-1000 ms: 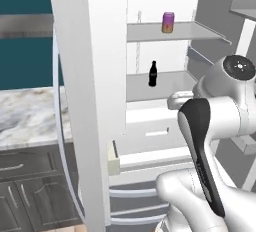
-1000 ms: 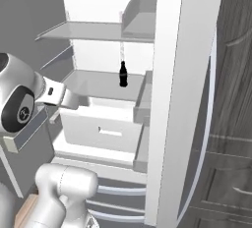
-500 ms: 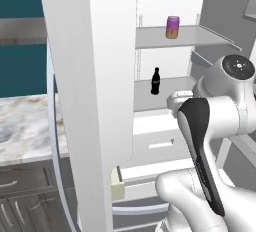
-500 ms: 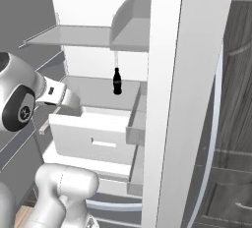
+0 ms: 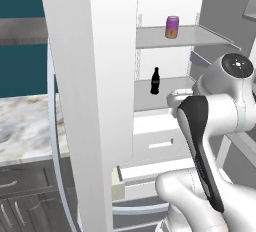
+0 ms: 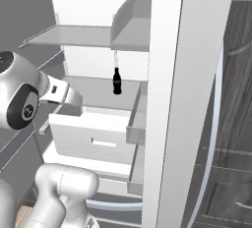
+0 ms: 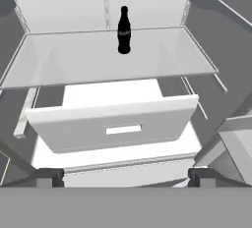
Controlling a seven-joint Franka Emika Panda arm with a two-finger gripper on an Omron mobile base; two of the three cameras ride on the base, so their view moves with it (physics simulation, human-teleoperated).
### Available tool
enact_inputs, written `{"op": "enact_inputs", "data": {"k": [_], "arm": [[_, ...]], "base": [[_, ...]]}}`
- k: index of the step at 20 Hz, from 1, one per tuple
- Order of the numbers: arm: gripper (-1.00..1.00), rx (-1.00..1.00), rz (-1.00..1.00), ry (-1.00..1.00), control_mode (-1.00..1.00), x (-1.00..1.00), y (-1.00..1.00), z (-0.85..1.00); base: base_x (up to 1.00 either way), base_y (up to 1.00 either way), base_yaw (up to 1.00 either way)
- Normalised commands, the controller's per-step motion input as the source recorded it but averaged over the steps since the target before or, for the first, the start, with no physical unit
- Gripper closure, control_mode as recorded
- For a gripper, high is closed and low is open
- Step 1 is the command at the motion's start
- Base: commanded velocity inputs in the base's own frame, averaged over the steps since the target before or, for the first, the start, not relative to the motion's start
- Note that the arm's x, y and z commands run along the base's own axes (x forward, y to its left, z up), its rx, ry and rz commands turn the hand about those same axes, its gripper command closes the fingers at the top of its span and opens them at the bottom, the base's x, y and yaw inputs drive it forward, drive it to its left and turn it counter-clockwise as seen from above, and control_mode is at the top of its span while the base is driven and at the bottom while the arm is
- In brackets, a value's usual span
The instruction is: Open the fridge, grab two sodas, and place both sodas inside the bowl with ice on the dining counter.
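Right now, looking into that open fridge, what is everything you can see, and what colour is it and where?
Fridge: one, white inside, doors open.
Purple can: one, purple with orange lower band, upper shelf.
Dark bottle: one, near-black, glass shelf below, towards the back.
White drawer: one, under the glass shelf, pulled partly out.
Marble counter: one, white with grey-brown veins, left of the fridge over dark grey cabinets.
Robot arm: one, white with dark joints, in front of the fridge.
Tool: one, dark finger tips spread wide, empty.
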Motion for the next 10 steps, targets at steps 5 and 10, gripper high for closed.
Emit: {"op": "enact_inputs", "data": {"k": [5, 10], "arm": [[-1.00, 0.04, 0.08, -0.04, -1.00, 0.46, -0.17, 0.35], [-1.00, 0.00, 0.10, -0.22, -1.00, 0.17, 0.00, 0.59]], "base": [[0.00, 0.00, 0.00], [0.00, 0.00, 0.00]]}}
